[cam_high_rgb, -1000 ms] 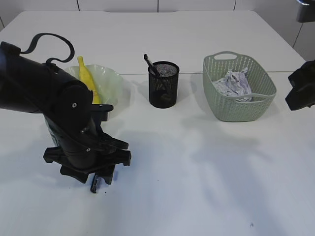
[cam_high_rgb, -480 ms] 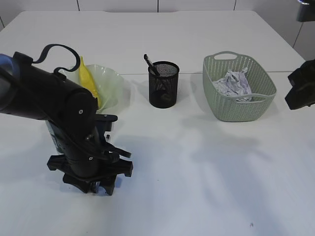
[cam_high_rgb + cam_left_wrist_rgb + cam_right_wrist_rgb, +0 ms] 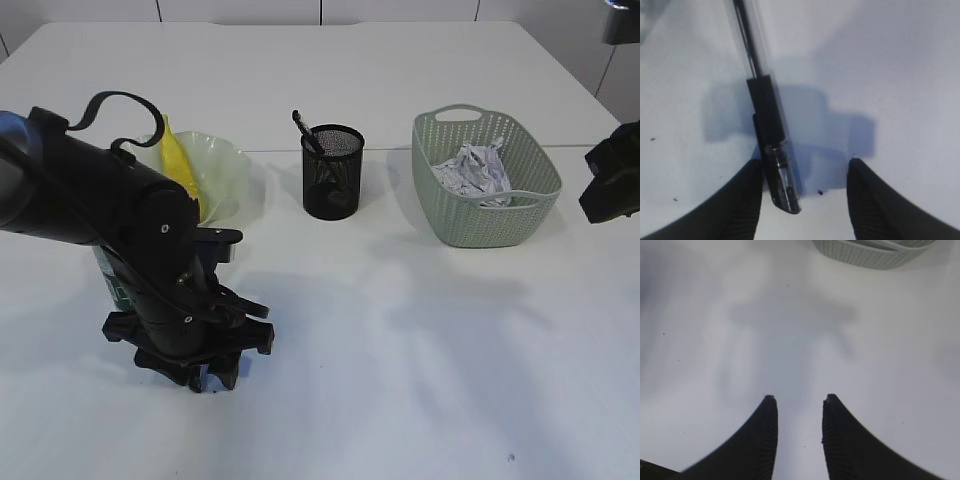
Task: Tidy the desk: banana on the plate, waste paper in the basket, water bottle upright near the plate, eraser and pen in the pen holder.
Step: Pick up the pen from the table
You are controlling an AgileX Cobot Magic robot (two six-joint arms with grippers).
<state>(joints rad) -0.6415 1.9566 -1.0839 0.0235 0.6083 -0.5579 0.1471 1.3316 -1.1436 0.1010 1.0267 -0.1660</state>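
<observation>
Left gripper (image 3: 802, 172) is down at the bench (image 3: 400, 330), in front of the plate (image 3: 215, 170), jaws apart and straddling a pen (image 3: 767, 125) that lies flat on the white surface. In the left wrist view the pen's black capped end sits between the two fingers, close against the left finger (image 3: 740, 200), with a clear gap to the other one; nothing is pinched. The banana (image 3: 178, 160) lies on the plate. A green-labelled thing, likely the bottle (image 3: 112, 275), peeks out beside the plate, mostly hidden behind the arm. Right of the plate stands the holder (image 3: 332, 172) with a dark pen (image 3: 303, 128) poking out. Farther right of the plate, the basket (image 3: 470, 225) has crumpled paper (image 3: 478, 172) inside. Right gripper (image 3: 799, 405) hangs over bare bench near the basket, jaws apart, holding nothing.
</observation>
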